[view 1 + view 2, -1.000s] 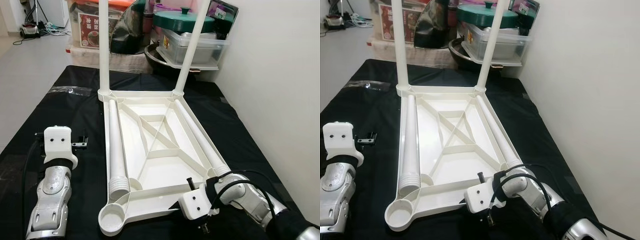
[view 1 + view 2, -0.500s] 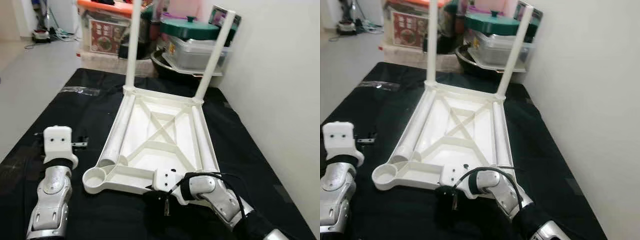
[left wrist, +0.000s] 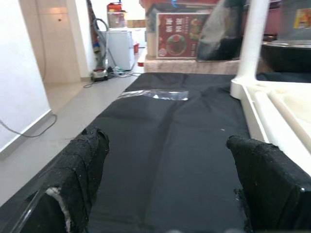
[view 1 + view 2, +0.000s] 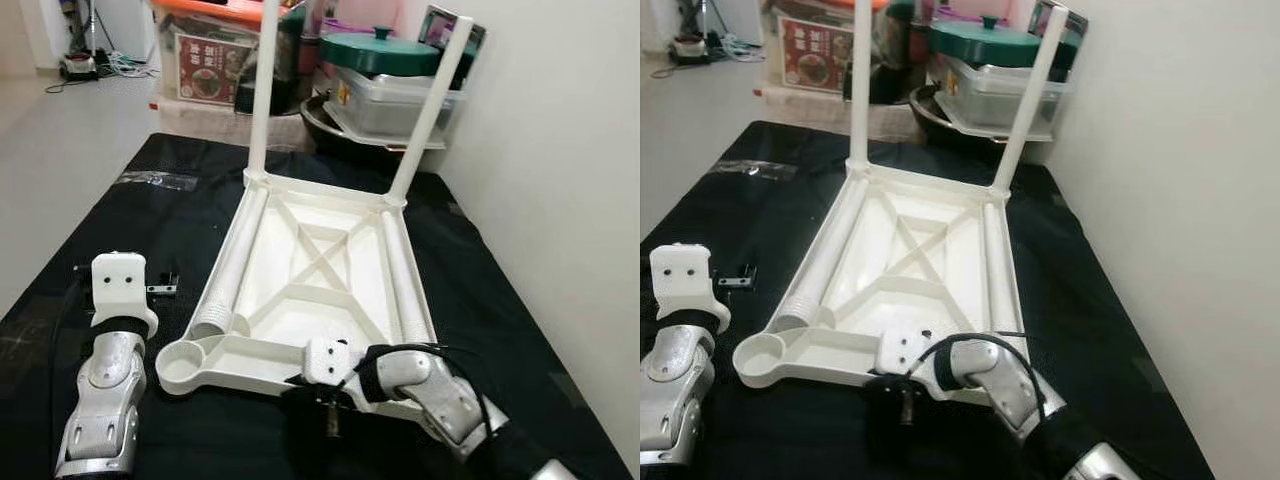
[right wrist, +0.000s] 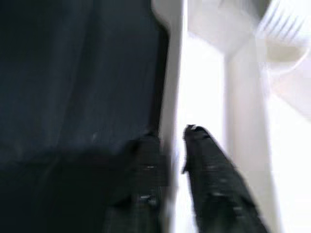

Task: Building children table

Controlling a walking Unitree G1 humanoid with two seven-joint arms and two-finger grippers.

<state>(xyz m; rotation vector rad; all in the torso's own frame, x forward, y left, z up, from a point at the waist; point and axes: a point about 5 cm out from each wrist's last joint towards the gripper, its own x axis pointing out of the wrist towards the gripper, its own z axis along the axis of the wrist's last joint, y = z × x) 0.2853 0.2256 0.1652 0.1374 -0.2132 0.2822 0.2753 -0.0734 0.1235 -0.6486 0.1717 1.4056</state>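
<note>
Pinching the near rim of the upturned white table top (image 4: pixel 320 300), the right gripper (image 5: pixel 167 141) has one black finger outside the edge and one inside, clenched on that rim. That arm is at the work; the left gripper (image 3: pixel 165 160) hovers beside the top above the black cloth (image 4: pixel 120 230), fingers spread and empty. From the grip, the top's long axis runs away toward the two standing legs (image 4: pixel 262 90), with two loose legs (image 4: pixel 228 270) lying along its sides.
</note>
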